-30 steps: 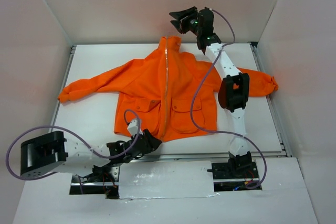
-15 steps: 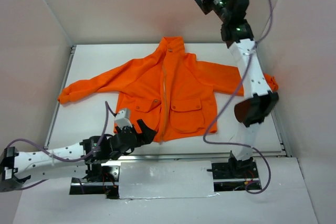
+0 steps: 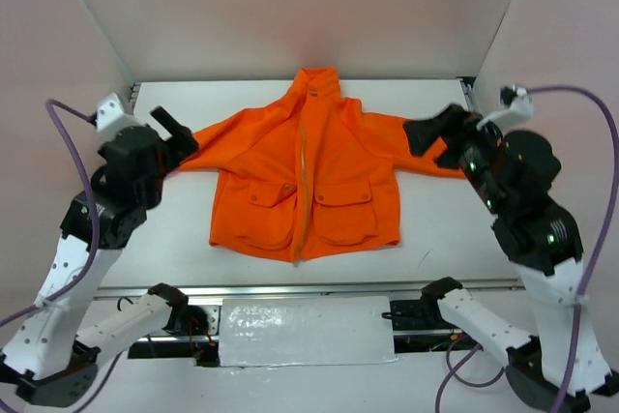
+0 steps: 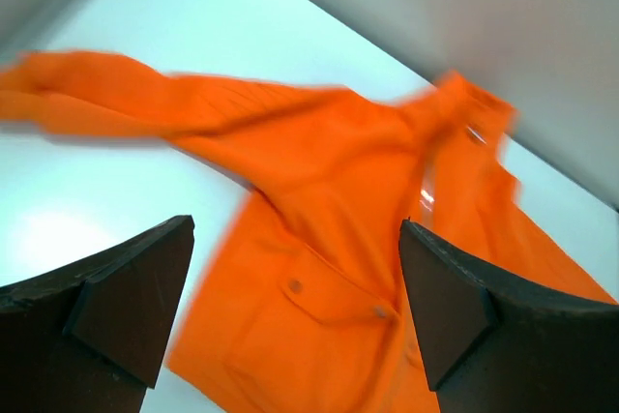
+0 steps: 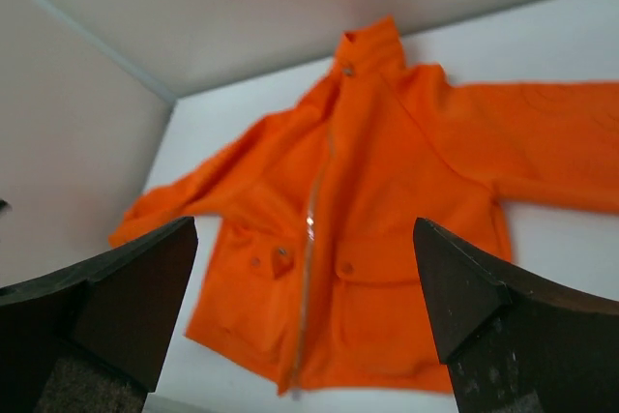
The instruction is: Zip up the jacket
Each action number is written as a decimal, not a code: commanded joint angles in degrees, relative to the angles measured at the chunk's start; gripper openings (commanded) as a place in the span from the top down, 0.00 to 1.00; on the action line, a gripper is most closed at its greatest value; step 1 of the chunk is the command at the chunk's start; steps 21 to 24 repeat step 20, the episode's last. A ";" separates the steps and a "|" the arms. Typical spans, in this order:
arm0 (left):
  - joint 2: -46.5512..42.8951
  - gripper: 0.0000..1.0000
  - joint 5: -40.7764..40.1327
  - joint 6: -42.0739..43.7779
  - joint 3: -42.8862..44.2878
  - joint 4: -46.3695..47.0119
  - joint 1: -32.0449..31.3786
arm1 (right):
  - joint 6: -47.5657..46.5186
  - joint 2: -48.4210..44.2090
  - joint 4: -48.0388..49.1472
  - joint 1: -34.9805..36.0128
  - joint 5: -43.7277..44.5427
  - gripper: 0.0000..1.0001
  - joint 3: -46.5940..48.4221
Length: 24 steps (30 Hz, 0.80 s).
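The orange jacket [image 3: 338,162] lies flat on the white table [image 3: 184,229], collar at the far end and both flap pockets up. Its pale zipper [image 3: 302,171] runs from hem to collar with the front edges lying together. My left gripper [image 3: 177,132] is open and empty, raised over the left sleeve. My right gripper [image 3: 430,132] is open and empty, raised over the right sleeve. The left wrist view looks down on the jacket [image 4: 319,142] between the wide-apart left gripper [image 4: 295,239]. The right wrist view shows most of the jacket [image 5: 406,171], its zipper [image 5: 309,239] and the right gripper [image 5: 305,229].
White walls [image 3: 290,7] close in the table on three sides. A metal rail and a silver plate [image 3: 305,331] run along the near edge between the arm bases. Purple cables [image 3: 600,142] loop off both arms. Both sleeve ends are hidden behind the arms.
The left gripper has left the jacket's hem and swung up to the left sleeve. The right arm has come back from above the collar to the right side. The jacket lies still.
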 commanded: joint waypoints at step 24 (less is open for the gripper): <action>-15.97 0.01 10.00 16.68 -7.92 -8.01 22.25 | -5.64 -27.89 -20.44 0.56 9.10 0.00 -11.76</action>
